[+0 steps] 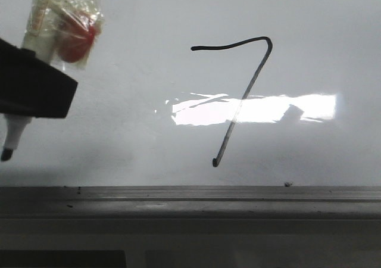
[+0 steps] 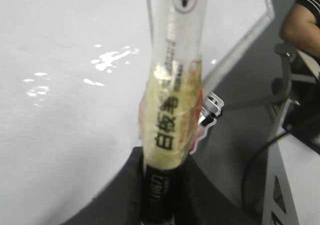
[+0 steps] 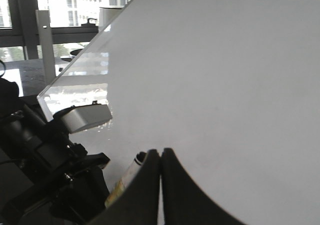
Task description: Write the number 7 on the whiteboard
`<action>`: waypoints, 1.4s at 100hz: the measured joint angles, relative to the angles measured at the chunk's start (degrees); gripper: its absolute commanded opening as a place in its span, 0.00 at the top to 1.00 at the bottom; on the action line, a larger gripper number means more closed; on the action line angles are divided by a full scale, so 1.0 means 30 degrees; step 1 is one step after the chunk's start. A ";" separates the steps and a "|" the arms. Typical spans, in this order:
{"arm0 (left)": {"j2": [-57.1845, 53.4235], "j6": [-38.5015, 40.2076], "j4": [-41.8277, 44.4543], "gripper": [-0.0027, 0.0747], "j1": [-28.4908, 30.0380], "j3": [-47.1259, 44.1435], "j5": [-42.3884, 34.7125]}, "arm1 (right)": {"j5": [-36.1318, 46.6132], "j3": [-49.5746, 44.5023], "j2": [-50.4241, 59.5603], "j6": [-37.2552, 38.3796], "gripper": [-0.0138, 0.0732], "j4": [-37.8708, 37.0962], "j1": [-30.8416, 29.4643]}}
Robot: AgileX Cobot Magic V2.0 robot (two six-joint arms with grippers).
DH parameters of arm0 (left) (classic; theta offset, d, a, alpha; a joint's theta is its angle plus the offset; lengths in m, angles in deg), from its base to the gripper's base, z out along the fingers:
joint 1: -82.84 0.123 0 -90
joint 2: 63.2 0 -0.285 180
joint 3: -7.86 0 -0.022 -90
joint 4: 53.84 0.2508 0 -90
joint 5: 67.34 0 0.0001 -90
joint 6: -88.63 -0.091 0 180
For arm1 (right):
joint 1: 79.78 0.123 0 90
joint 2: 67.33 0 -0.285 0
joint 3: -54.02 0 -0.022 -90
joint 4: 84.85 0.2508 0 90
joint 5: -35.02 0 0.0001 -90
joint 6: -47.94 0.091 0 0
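The number 7 (image 1: 247, 83) stands in black marker on the whiteboard (image 1: 333, 36): a wavy top bar, a rounded corner and a long diagonal ending in a dot. My left gripper (image 1: 33, 86) sits at the far left, well away from the 7, shut on a white marker (image 1: 15, 131) whose dark tip points down, just off the board. In the left wrist view the taped marker (image 2: 170, 110) runs out from between the fingers of the left gripper (image 2: 162, 177). My right gripper (image 3: 161, 157) is shut on nothing, held back from the whiteboard (image 3: 225, 85).
A grey metal ledge (image 1: 190, 199) runs along the board's lower edge. A bright glare streak (image 1: 256, 108) crosses the diagonal stroke. A person's arm (image 2: 300, 25) and a metal frame (image 2: 280, 150) lie beyond the board's edge. Windows (image 3: 65, 5) show behind the board.
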 measured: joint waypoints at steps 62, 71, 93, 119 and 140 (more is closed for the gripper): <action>0.4127 2.1795 1.7842 0.99 -0.3755 0.3482 -0.2757 | 0.4132 0.0000 0.0387 0.0056 0.92 0.0278 0.0000; 0.4679 2.4318 2.0055 0.99 -0.3797 0.3520 -0.2970 | 0.4301 0.0000 0.0387 0.0056 0.92 0.0320 0.0000; 0.5474 3.0656 2.5548 0.99 -0.3980 0.3704 -0.3524 | 0.4493 0.0000 0.0387 0.0056 0.92 0.0360 0.0000; 0.5595 3.6417 3.2087 0.99 -0.4032 0.3771 -0.5032 | 0.4672 0.0000 0.0387 0.0056 0.92 0.0389 0.0000; 0.5763 3.8695 3.5823 0.99 -0.4066 0.3782 -0.5112 | 0.4704 0.0000 0.0387 0.0056 0.92 0.0434 0.0000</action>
